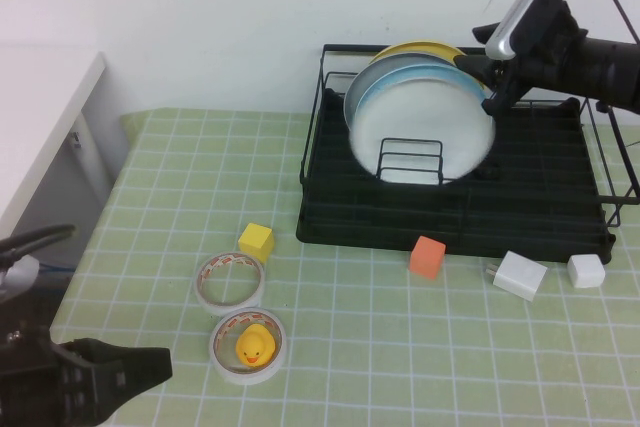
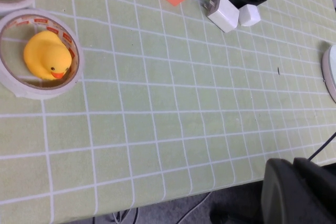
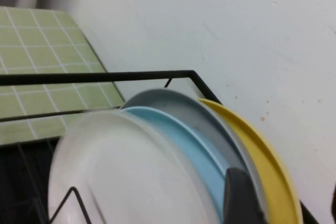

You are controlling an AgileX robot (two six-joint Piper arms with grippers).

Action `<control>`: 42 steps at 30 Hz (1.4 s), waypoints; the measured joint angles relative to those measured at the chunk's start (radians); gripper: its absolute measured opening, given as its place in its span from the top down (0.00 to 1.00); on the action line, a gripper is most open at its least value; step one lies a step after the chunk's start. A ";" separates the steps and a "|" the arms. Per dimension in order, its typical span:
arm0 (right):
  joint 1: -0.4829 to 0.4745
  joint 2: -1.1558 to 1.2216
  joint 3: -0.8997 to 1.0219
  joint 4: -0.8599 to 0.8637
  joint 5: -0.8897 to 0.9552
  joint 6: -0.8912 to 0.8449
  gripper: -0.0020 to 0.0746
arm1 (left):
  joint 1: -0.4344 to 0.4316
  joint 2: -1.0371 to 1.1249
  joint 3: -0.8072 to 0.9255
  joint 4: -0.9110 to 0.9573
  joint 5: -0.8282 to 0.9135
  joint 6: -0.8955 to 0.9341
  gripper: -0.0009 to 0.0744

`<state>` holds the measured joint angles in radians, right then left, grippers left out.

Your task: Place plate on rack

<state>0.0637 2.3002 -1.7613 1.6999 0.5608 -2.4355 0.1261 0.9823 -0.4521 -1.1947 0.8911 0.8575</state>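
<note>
The white plate (image 1: pixel 420 132) stands on edge at the front of the black wire rack (image 1: pixel 450 222), leaning on a light blue plate (image 1: pixel 450 77), with a grey and a yellow plate (image 1: pixel 420 48) behind. My right gripper (image 1: pixel 493 85) is open at the plates' upper right rim, above the rack. In the right wrist view the white plate (image 3: pixel 121 171) is blurred, and one fingertip (image 3: pixel 239 198) lies over the blue and grey rims, apart from the white plate. My left gripper (image 1: pixel 150 365) is shut and empty, high above the table's near left edge.
On the green checked cloth lie a yellow cube (image 1: pixel 256 240), an orange cube (image 1: pixel 427 256), a white charger (image 1: pixel 520 275), a white cube (image 1: pixel 586 270), a tape roll (image 1: pixel 230 280), and a second roll around a yellow duck (image 1: pixel 254 345). A white cabinet (image 1: pixel 45 117) stands at the left.
</note>
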 joint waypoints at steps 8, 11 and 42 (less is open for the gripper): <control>0.000 -0.010 0.000 0.000 0.065 0.003 0.51 | 0.000 0.000 0.000 0.000 0.002 0.002 0.99; 0.000 -0.043 0.000 0.000 0.069 0.009 0.51 | 0.000 0.000 0.000 0.000 0.002 0.002 0.99; -0.047 -0.843 0.432 -0.255 0.517 0.669 0.96 | -0.169 -0.590 0.036 0.465 -0.106 -0.302 0.99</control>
<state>0.0172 1.4575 -1.3290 1.4453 1.0781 -1.7666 -0.0424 0.3927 -0.4163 -0.7299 0.7847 0.5555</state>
